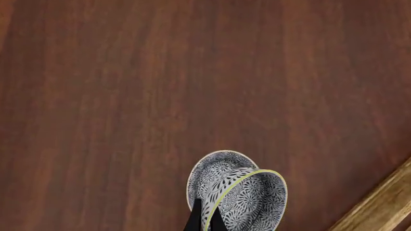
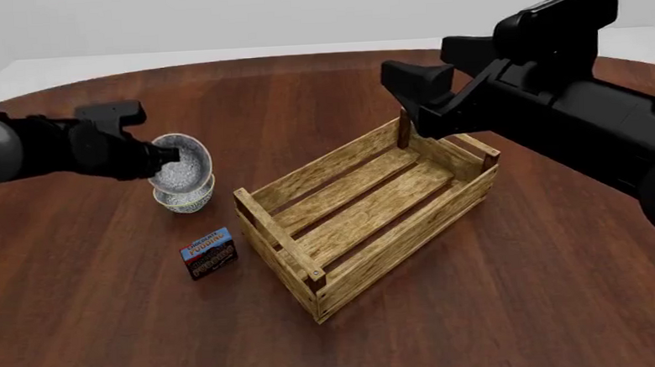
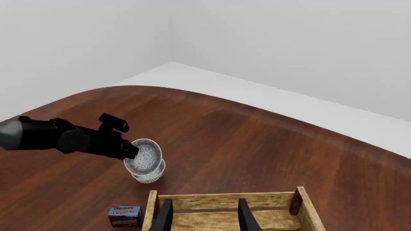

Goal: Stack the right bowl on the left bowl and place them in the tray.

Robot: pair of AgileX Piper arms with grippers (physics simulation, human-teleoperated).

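Left gripper (image 2: 156, 161): jaws clamped on the rim of the right bowl (image 2: 181, 164); in the left wrist view the two dark fingers (image 1: 194, 219) pinch the yellow-edged rim, one on either side.
Right bowl: tilted steeply, its opening turned towards the tray, held over the left bowl (image 2: 190, 199); whether the two touch cannot be told.
Left bowl: upright on the table (image 2: 514, 308), towards its left edge, directly below the tilted bowl.
Bowls' look: small, round, white with a dense blue-grey leaf-like speckle inside and out; the two look the same.
Tray (image 2: 310, 276): large open crate of light wooden slats with darker corner posts, set at an angle near the table's middle, its left corner close beside the bowls.
Right gripper (image 3: 204, 217): jaws apart, holding nothing, over the far end of the tray.
Small box (image 2: 207, 253): blue and red, on the table just on the near side of the left bowl; the top reads "CHOCOLATE PUDDING" in the right wrist view.
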